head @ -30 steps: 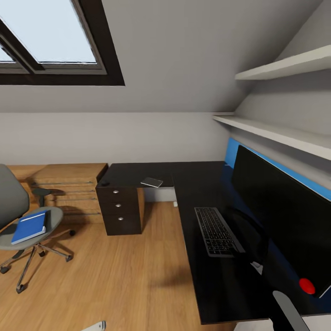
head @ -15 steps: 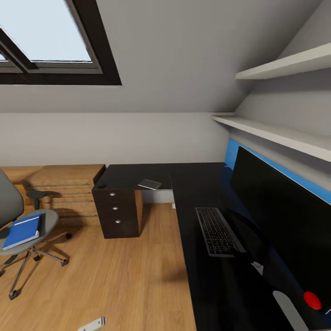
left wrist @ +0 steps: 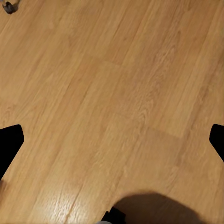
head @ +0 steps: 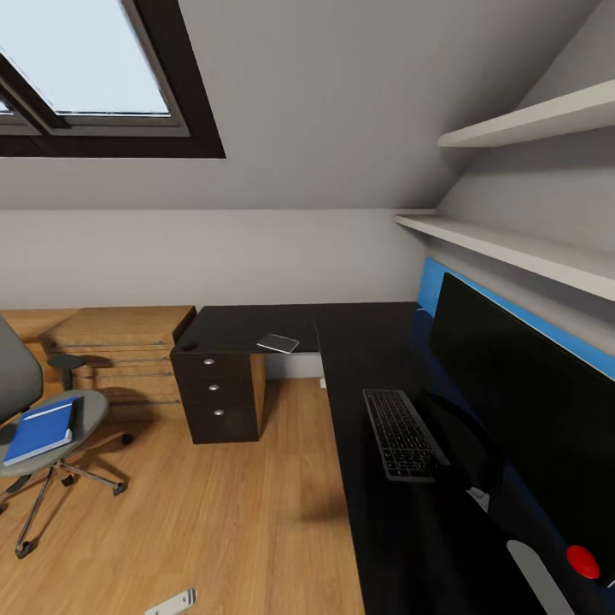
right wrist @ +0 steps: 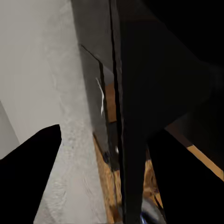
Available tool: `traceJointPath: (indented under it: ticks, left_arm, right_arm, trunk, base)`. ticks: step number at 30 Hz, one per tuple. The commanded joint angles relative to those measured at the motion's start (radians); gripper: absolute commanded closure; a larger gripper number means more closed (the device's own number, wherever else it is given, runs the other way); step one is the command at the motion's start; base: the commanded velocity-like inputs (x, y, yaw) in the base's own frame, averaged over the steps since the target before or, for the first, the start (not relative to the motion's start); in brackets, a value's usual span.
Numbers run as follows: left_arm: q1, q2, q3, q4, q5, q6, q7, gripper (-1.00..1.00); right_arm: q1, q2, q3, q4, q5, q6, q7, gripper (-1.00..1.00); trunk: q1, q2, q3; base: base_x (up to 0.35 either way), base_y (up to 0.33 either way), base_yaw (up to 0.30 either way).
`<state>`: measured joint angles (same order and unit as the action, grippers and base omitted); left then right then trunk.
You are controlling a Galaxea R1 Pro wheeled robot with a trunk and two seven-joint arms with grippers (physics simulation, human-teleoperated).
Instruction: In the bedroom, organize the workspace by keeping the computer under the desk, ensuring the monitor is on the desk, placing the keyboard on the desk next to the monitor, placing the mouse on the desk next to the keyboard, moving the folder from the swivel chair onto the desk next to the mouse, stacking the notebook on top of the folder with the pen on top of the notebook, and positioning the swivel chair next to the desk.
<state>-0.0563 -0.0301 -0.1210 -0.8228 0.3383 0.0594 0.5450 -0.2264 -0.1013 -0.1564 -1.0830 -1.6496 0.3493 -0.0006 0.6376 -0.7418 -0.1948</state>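
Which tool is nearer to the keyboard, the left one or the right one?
Right. The right arm reaches over the desk near the keyboard; the right tool likely sits close by. The left tool faces wood floor, off the desk.

Left tool [left wrist: 112, 140] downward, fingers [left wrist: 9, 144] spread wide; right tool [right wrist: 102, 172] likewise parted, empty

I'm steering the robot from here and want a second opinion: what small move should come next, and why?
Probably turn and roll left toward the swivel chair: the blue folder lies on its seat, away from the desk, while the keyboard already sits by the monitor. The left gripper hangs open over bare floor.
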Motion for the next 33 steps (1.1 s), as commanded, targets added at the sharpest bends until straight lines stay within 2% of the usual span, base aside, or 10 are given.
traceJointPath:
  ticks: [1, 12, 23, 33]
  left_arm:
    - [-0.001, 0.001, -0.003, -0.002, 0.004, 0.005, 0.007, -1.0]
    - [-0.001, 0.001, -0.003, -0.001, 0.004, 0.005, 0.007, -1.0]
    - [-0.001, 0.0, -0.003, -0.001, 0.004, 0.005, 0.007, -1.0]
    - [-0.001, 0.001, -0.002, -0.001, 0.004, 0.005, 0.007, -1.0]
  right_arm:
    - [-0.001, 0.0, -0.002, 0.0, -0.005, 0.005, -0.001, -1.0]
    - [-0.001, 0.0, -0.002, 0.0, -0.006, 0.006, -0.002, -1.0]
    - [-0.001, 0.0, -0.002, 0.0, -0.006, 0.006, -0.002, -1.0]
    - [-0.001, 0.0, -0.002, 0.0, -0.007, 0.007, -0.002, -1.0]
  trunk:
    - [0.0, -0.001, -0.002]
    - [0.0, -0.001, -0.002]
    - [0.0, -0.001, -0.002]
    - [0.0, -0.001, -0.002]
  base:
    - [0.0, 0.0, 0.0]
    - [0.0, -0.003, 0.0]
    - [-0.008, -0.09, 0.0]
    - [-0.293, 0.0, 0.0]
